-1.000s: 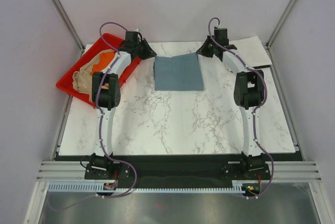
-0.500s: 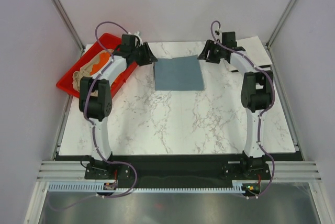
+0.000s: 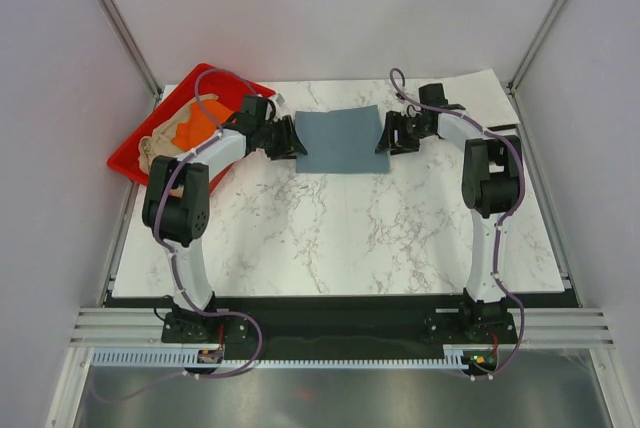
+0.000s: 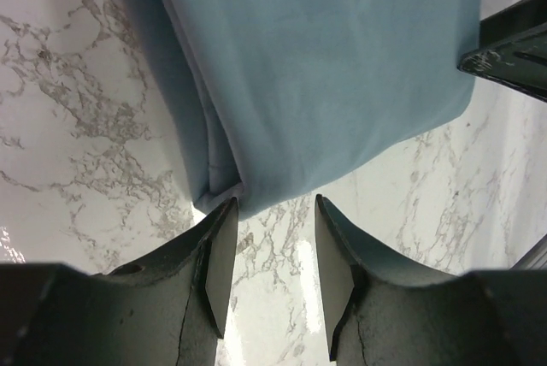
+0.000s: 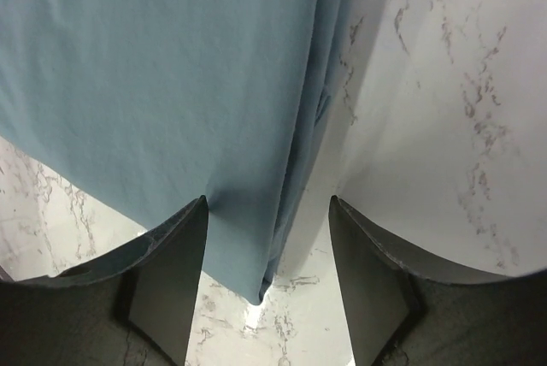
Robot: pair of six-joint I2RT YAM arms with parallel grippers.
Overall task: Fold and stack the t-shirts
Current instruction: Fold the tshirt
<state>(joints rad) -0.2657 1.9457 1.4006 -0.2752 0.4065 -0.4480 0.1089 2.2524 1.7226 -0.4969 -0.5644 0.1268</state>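
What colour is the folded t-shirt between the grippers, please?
The t-shirt is slate blue-grey, clearest in the left wrist view.

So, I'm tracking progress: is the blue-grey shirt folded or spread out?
Folded. The blue-grey shirt is a compact rectangle, no sleeves showing; both wrist views show stacked layers at its edge.

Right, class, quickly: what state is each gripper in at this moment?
Left gripper: open, holding nothing, at a corner of the blue-grey t-shirt.
Right gripper: open, holding nothing, over its edge.

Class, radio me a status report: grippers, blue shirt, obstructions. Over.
Left gripper, right gripper open, flanking shirt. Shirt folded flat. Nothing in the way.
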